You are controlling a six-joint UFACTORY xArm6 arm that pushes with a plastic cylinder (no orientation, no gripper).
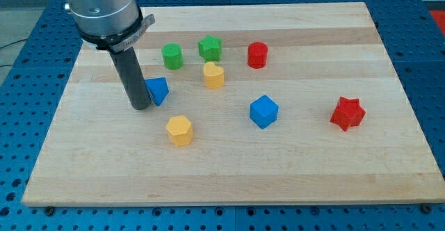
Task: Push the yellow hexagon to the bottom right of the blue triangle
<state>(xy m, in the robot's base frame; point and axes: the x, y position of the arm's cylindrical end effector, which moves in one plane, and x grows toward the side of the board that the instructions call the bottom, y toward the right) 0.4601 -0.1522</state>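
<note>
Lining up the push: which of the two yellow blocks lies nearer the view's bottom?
The yellow hexagon, below and right of the blue triangle. The other yellow block sits higher, under the green star.

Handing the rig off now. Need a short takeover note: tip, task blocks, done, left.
My tip is down on the board, right against the view's left side of the blue triangle.
The yellow hexagon sits just below and slightly to the view's right of the triangle, untouched by the tip.
Done: hexagon is roughly bottom right already, though only slightly right.
Left: probably nudge it a little further toward the view's right; the tip must first get around the triangle.
Nearby: yellow block above.
</note>
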